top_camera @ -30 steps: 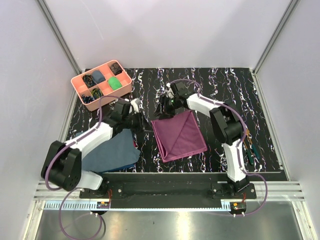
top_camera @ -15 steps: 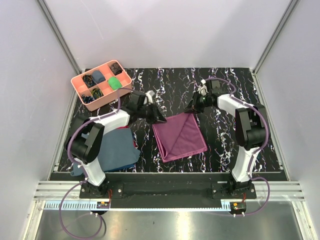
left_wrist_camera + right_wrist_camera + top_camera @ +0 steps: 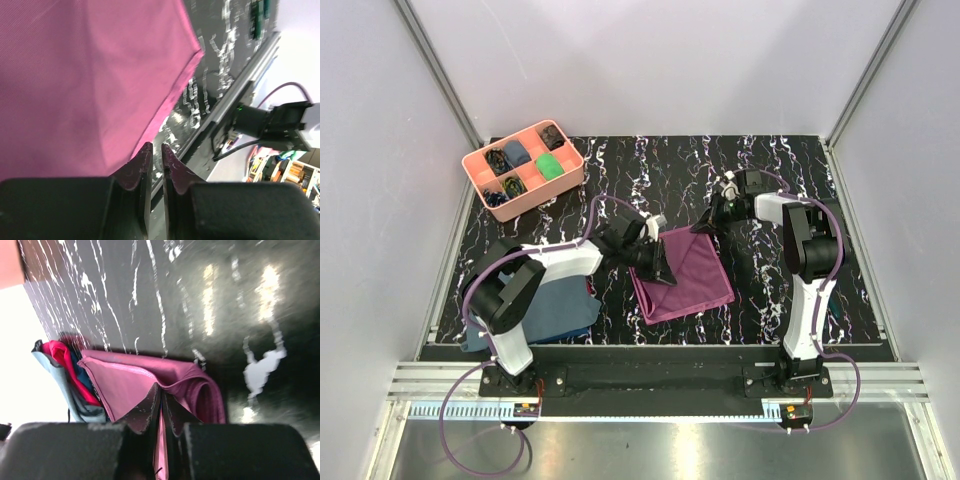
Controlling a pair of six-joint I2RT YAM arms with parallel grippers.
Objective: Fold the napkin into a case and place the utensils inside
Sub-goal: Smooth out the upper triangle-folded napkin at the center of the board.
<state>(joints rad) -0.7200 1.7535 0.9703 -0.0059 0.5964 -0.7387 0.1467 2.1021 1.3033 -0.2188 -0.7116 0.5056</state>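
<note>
The plum-purple napkin (image 3: 692,275) lies as a flat folded square on the black marbled table (image 3: 760,160). My right gripper (image 3: 706,227) is at its far right corner. In the right wrist view this gripper (image 3: 161,393) is shut on the napkin (image 3: 125,382), with pink cloth pinched between the jaws and a fold bulging beside them. My left gripper (image 3: 661,266) hangs over the napkin's left part. Its jaws (image 3: 156,148) are almost together and no cloth shows in the thin slit; the napkin (image 3: 85,75) fills the left of the view beyond. Green-handled utensils (image 3: 260,19) lie by the table's right edge. No case is in view.
A pink compartment tray (image 3: 571,178) with small items stands at the far left. A slate-blue cloth (image 3: 555,305) with a small red cloth (image 3: 590,289) on its edge lies left of the napkin. Walls close the table on three sides.
My left gripper swung right from the blue cloth to above the napkin, its jaws narrowing. My right gripper moved to the napkin's far right corner and shut on it.
</note>
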